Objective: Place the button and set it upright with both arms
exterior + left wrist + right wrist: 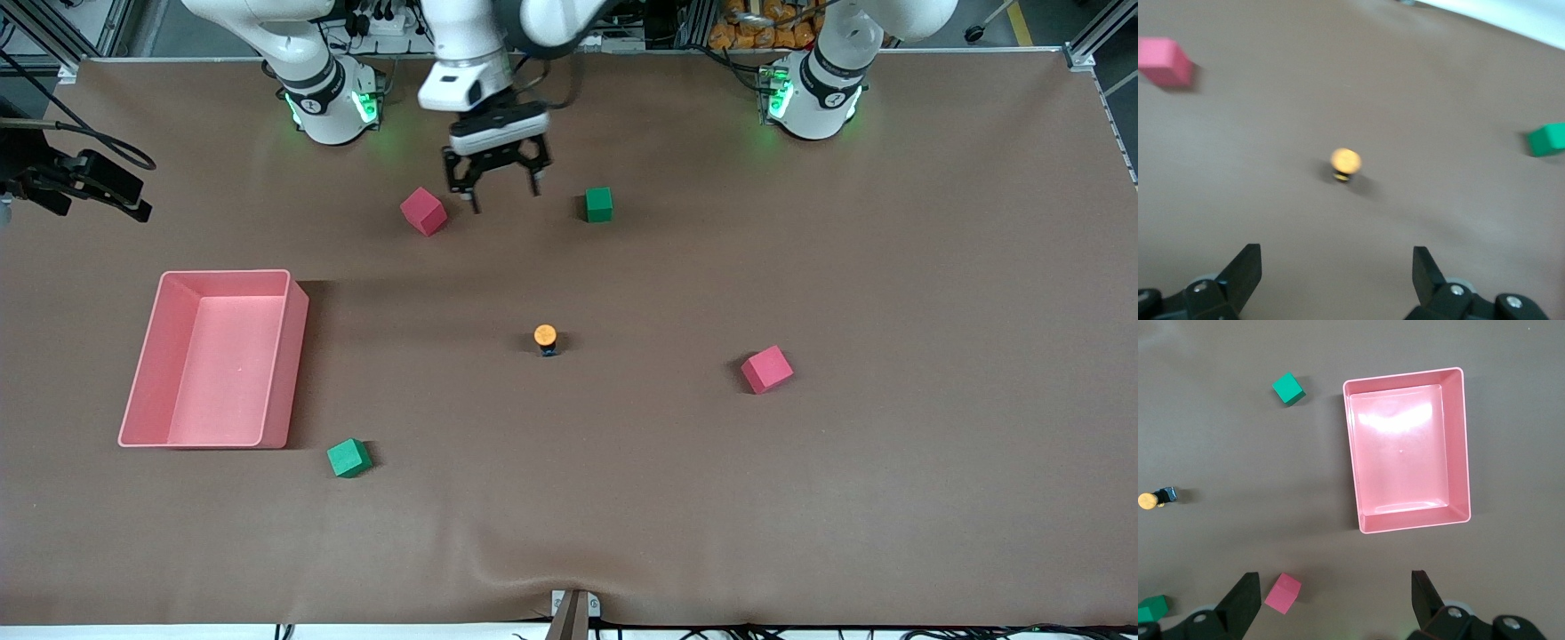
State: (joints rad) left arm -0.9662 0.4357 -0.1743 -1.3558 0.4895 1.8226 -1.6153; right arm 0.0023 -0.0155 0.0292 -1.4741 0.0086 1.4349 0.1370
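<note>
The button (545, 339) stands upright in the middle of the table, orange cap up, with nothing touching it. It also shows in the left wrist view (1345, 163) and at the edge of the right wrist view (1155, 499). My left gripper (502, 200) is open and empty, in the air over the table between a red cube (423, 212) and a green cube (598, 204). Its fingers (1245, 270) stand wide apart, well short of the button. My right gripper (1336, 593) is open and empty, high over the table near its own base. It shows at the left edge of the front view.
A pink bin (298, 356) sits toward the right arm's end of the table and shows in the right wrist view (1458, 447). A second red cube (766, 369) lies toward the left arm's end. A second green cube (348, 458) lies near the bin's front corner.
</note>
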